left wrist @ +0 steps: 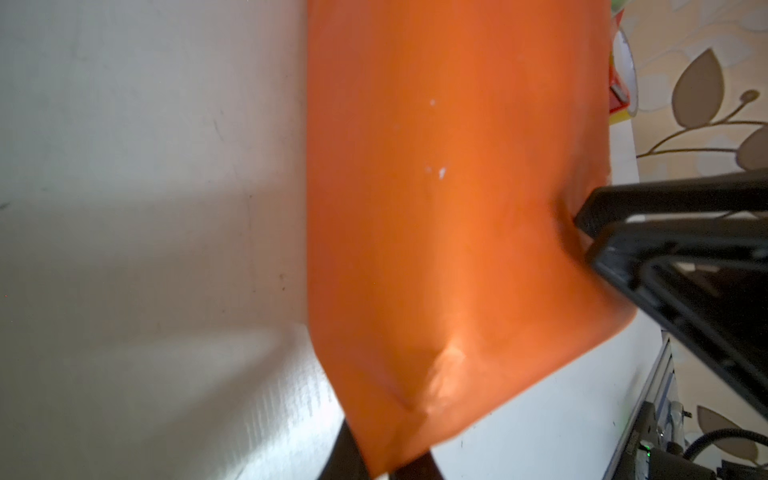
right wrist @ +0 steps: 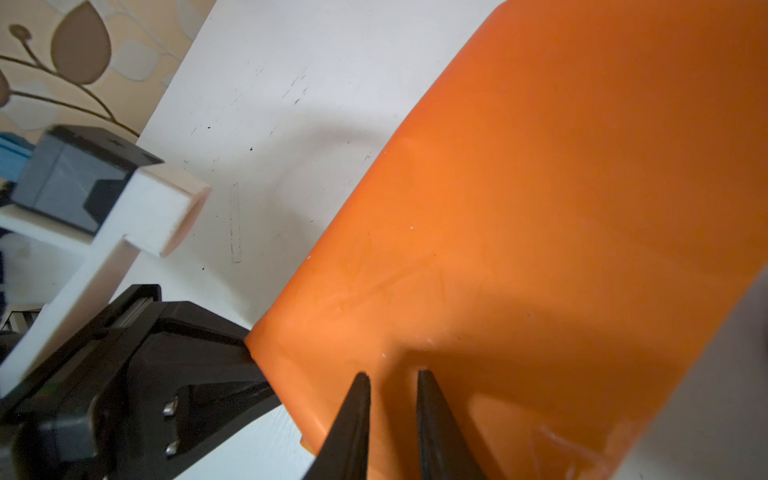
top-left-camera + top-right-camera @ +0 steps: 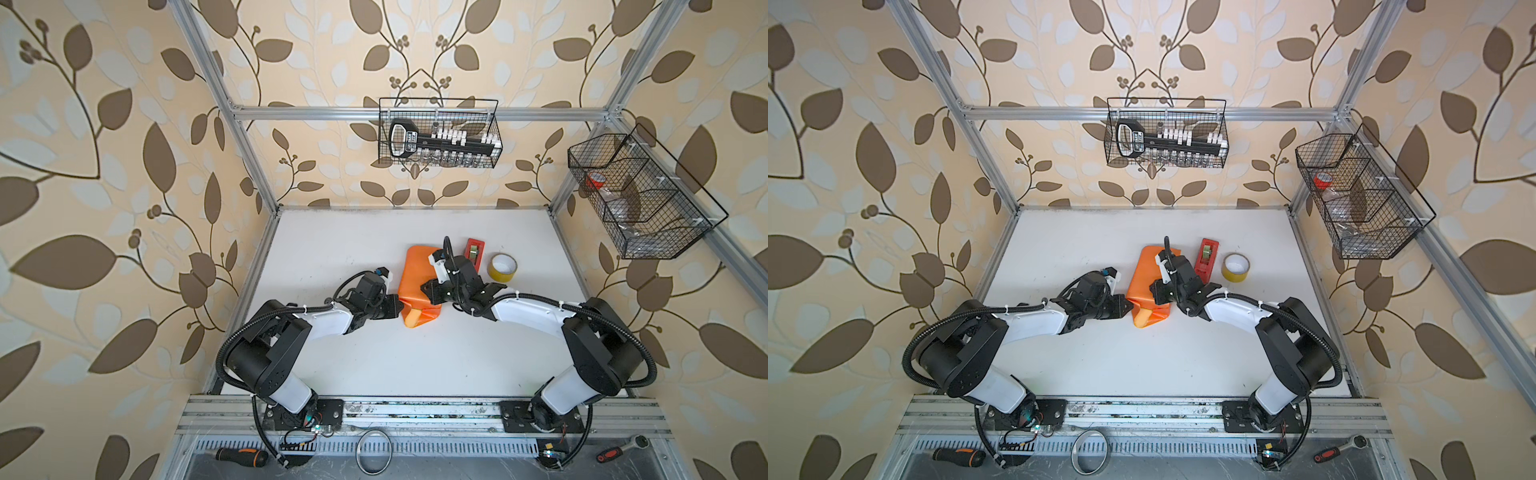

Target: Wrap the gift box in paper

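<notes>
The paper (image 3: pixel 415 278) (image 3: pixel 1144 270) lies as a long orange bundle in mid-table, its yellow-tan inside showing at the near open end (image 3: pixel 411 319). The gift box is hidden inside it. My left gripper (image 3: pixel 401 309) (image 3: pixel 1133 305) sits at the bundle's near left corner. In the left wrist view its fingers are shut on that corner of the paper (image 1: pixel 436 208), and the gripper (image 1: pixel 384 465) shows only at the frame edge. My right gripper (image 3: pixel 424 289) (image 2: pixel 392 374) rests on top of the paper (image 2: pixel 540 208), jaws a narrow gap apart, tips denting the sheet.
A red tape dispenser (image 3: pixel 475 249) and a yellow tape roll (image 3: pixel 502 268) stand just right of the bundle, behind my right arm. Wire baskets hang on the back rail (image 3: pixel 440 133) and the right frame (image 3: pixel 640 195). Tools lie below the front rail.
</notes>
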`<state>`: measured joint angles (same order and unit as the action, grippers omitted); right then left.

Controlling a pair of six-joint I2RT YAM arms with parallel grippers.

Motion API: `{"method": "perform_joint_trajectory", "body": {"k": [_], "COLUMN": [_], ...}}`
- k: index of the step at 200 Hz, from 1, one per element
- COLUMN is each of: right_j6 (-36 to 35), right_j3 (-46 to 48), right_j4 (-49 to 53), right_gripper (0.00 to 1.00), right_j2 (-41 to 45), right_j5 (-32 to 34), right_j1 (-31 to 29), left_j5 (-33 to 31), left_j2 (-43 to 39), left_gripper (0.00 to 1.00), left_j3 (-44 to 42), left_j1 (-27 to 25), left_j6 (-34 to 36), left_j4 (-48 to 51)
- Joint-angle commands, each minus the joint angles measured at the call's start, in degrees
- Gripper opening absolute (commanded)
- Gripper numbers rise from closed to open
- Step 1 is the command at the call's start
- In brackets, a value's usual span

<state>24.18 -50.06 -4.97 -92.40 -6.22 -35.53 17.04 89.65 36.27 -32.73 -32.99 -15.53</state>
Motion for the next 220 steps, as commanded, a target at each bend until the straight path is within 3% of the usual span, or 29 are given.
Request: {"method": "perform_joint_trajectory", "body": {"k": [1, 161, 220], "right_j6": [0.1, -0.6, -0.8], "right_j3": [2.1, 2.2, 2.3], "right_j4": [3.7, 4.3, 4.3], "right_gripper": [0.22, 0.19, 0.18], "right_j2": [-2.3, -2.3, -2.3], "right_j5": [-0.7, -0.2, -0.2], "right_j1": [-0.5, -0.7, -0.8], "left_j5": [-2.3, -8.5, -8.0], "left_j2": [1.2, 8.2, 6.5], "left_gripper": [0.14, 0.17, 0.17], "left_j3": [1.1, 0.0, -2.4], "left_j1": [-1.4, -4.7, -5.2], "left_j6": [-1.3, 2.3, 4.9], "left_j4": [-4.3, -7.0, -6.9]}}
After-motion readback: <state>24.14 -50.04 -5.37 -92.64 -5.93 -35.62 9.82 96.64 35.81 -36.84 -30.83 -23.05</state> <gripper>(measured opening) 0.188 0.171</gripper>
